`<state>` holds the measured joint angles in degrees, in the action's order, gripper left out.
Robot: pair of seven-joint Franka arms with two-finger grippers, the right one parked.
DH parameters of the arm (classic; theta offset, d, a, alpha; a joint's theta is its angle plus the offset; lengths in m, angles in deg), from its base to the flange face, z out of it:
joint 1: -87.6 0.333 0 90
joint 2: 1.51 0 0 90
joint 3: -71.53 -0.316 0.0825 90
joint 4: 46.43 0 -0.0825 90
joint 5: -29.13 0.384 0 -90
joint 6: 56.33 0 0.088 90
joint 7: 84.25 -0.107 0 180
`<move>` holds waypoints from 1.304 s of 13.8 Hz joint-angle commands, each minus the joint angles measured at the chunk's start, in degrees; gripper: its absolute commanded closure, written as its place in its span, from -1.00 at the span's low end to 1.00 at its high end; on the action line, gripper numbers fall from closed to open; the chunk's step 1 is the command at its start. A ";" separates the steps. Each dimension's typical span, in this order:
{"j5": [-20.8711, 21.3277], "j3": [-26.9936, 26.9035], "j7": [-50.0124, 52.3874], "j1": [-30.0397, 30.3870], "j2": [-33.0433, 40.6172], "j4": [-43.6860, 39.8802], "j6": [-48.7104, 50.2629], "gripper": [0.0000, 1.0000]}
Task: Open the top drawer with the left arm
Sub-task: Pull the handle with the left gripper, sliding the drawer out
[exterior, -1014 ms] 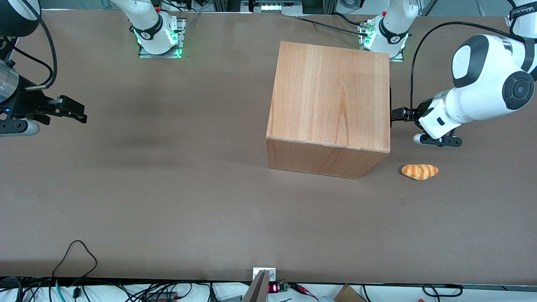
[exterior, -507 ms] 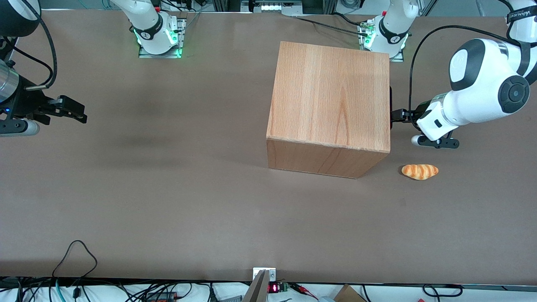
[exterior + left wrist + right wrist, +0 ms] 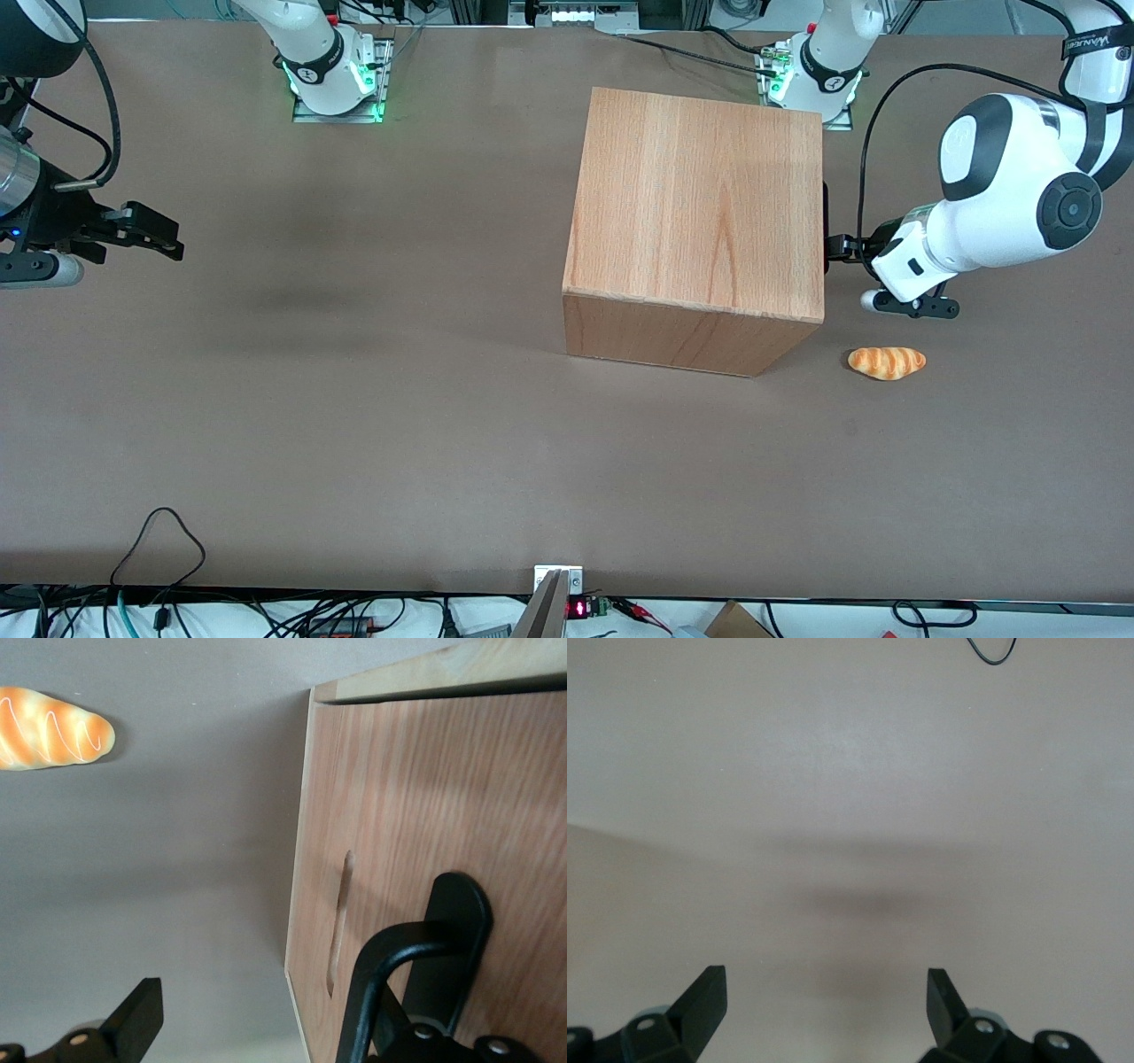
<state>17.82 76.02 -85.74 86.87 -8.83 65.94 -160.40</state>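
Brown table (image 3: 354,399): claw (image 3: 833,249) at cabinet (image 3: 700,213).

Even, soft overhead light leaves faint blurred shadows on the table (image 3: 354,425), green glow at the arm bases toward twelve o'clock, and the gripper (image 3: 266,1028) looms close, slightly blurred.

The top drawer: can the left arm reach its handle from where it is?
Probably yes. The gripper is open right at the top drawer front, one finger at the black bar handle, nothing between.
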 commanded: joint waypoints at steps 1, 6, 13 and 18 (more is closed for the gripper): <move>1.53 -0.01 -2.11 1.52 -0.50 0.31 -0.78 -1.00; 4.08 -0.01 -2.38 3.62 -1.21 0.31 -1.66 -1.00; 5.24 -0.36 -2.47 7.40 -1.82 0.05 -2.54 -1.00; 7.35 -0.27 -2.47 10.74 -2.61 -0.13 -4.47 -1.00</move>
<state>21.82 75.52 -88.27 96.09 -8.81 65.80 -161.11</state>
